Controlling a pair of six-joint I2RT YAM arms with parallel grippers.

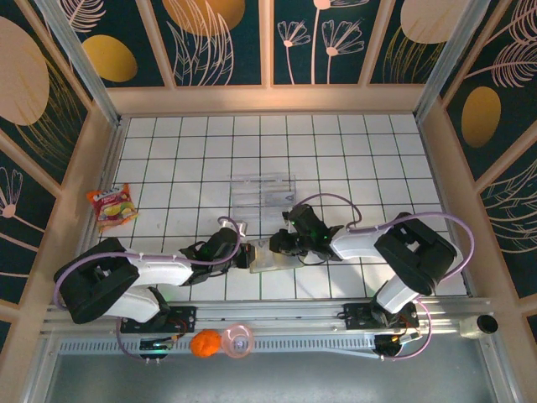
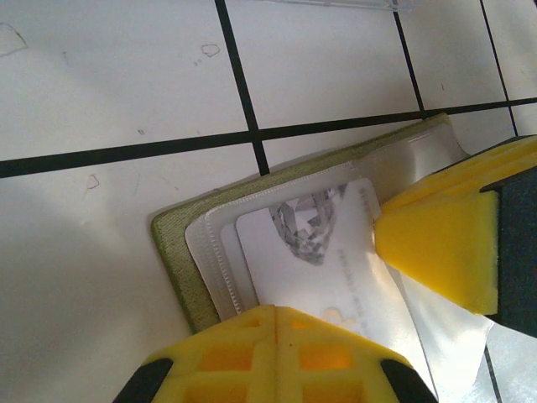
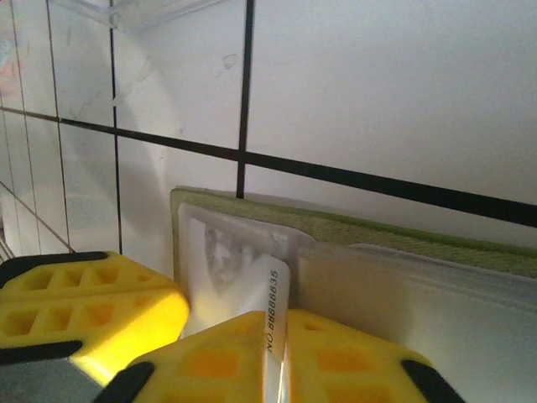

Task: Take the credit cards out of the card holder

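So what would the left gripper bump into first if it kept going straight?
Probably the credit card: the left gripper has its shut tips right over it, in the card holder. The right gripper is off to one side, likely out of that line, though depth is unclear.

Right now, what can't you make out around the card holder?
- Left wrist: whether more cards sit behind the credit card; stacked sleeves and the left hand cover them.
- Left wrist: what the shut left hand pinches; its own fingers hide the contact.
- Right wrist: the card's lower end, covered by the right hand closing on it.
- Top: the card holder, too small and partly under both hands.
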